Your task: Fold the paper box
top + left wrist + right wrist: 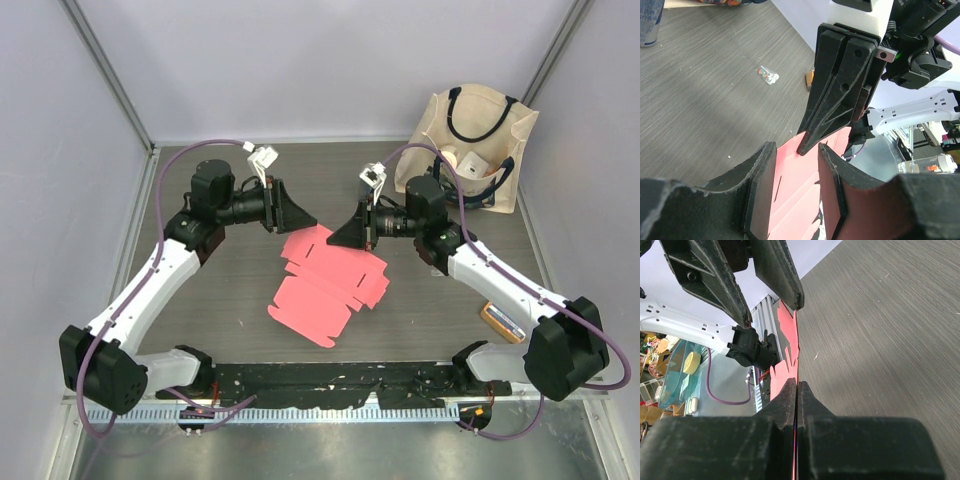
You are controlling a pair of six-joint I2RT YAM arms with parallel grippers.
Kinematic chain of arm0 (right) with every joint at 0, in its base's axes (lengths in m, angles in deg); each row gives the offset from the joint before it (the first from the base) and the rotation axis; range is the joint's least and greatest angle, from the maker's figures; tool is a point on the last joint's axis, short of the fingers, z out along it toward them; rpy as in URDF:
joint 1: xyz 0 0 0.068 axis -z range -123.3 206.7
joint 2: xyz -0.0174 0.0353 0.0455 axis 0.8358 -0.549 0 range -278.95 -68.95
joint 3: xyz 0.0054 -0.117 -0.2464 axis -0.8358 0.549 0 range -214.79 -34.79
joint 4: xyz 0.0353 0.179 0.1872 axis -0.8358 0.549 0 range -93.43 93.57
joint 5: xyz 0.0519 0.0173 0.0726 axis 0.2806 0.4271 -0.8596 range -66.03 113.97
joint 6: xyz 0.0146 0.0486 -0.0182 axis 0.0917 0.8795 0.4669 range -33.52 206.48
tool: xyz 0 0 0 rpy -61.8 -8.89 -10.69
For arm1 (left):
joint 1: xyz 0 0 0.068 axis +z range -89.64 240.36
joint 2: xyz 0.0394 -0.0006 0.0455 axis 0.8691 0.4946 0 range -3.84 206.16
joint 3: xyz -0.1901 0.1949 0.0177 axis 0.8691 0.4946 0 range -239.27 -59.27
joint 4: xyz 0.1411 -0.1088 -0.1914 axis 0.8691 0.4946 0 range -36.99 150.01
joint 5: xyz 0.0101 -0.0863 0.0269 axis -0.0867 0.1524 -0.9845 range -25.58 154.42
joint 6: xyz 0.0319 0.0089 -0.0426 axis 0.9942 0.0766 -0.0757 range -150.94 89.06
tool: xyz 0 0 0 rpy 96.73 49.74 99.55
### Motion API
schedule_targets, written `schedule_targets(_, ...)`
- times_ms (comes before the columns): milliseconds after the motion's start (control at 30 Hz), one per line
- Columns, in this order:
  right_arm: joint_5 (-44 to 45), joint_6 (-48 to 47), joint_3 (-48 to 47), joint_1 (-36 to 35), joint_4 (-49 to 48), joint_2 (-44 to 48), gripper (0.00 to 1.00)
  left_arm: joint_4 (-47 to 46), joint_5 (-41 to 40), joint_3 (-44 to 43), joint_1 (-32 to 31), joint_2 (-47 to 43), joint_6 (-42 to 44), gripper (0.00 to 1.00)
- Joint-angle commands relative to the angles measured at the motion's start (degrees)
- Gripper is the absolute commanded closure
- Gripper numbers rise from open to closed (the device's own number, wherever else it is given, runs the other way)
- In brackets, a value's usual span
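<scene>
The paper box (325, 285) is a pink-red card sheet with tabs and creases, held up in the air over the table's middle. My right gripper (337, 240) is shut on its far edge; in the right wrist view the thin red sheet (785, 325) runs between the closed fingers (797, 383). My left gripper (303, 222) is open just above the sheet's far-left corner, facing the right gripper. In the left wrist view the sheet (795, 190) shows between my spread fingers (796, 147), with the right gripper's tip (807, 145) touching down just beyond.
A cream tote bag (480, 150) with black handles stands at the back right, holding a small white box (470, 165). A small orange packet (500, 322) lies by the right arm. A small wrapper (768, 75) lies on the table.
</scene>
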Motion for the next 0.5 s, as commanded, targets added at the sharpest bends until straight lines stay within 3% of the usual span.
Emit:
schedule_targets(0,0.36,0.15,-2.77,-0.8,-3.41,0.3,0.99,-2.31,1.08,0.03,0.04,-0.14,-0.63,0.56)
schedule_targets(167,0.71,-0.47,-2.51,-1.24,-2.53,0.66,0.99,-1.78,0.28,0.11,0.04,-1.37,0.33,0.44)
schedule_targets(467,3.61,0.67,-2.95,-1.42,-3.06,0.66,0.99,-2.75,2.83,0.11,-0.22,-0.59,-0.72,0.49)
